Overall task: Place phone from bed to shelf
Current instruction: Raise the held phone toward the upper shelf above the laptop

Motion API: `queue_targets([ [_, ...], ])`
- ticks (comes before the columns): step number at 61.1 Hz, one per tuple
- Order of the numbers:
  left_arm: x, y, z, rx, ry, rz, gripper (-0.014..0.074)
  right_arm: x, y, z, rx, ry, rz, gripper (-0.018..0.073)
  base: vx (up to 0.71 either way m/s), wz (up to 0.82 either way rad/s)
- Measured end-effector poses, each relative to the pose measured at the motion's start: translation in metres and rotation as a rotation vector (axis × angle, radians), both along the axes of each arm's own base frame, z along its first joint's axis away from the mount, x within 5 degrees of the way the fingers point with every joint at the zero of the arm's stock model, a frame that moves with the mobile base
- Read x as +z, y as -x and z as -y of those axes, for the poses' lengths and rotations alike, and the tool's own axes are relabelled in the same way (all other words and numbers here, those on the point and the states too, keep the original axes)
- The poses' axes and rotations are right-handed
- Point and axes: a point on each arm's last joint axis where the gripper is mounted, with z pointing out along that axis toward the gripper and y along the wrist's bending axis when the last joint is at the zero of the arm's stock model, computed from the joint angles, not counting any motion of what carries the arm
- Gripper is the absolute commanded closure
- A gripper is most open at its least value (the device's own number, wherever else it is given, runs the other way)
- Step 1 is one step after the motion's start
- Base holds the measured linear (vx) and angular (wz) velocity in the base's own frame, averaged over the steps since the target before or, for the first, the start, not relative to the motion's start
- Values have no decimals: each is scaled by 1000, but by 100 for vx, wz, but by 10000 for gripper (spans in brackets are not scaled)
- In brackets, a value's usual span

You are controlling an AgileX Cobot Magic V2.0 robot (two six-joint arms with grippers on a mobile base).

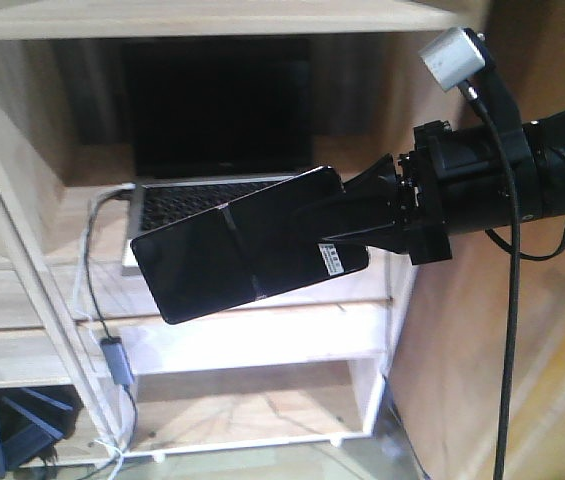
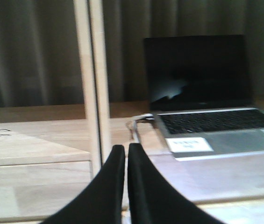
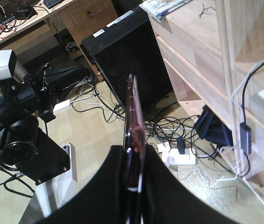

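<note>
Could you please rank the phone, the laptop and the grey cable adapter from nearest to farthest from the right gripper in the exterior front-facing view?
From the right gripper:
1. phone, clamped in it, stretching to the left.
2. laptop, open on the shelf, behind the phone.
3. grey cable adapter, hanging on its cable at lower left.
</note>
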Motion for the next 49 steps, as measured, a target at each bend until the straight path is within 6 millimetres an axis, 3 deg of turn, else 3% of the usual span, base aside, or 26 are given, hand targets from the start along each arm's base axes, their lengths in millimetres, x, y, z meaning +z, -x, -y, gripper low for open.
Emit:
queue_targets([
  [49,0,0,0,0,0,0,595,0,0,0,-1,0,0,561,17,7],
])
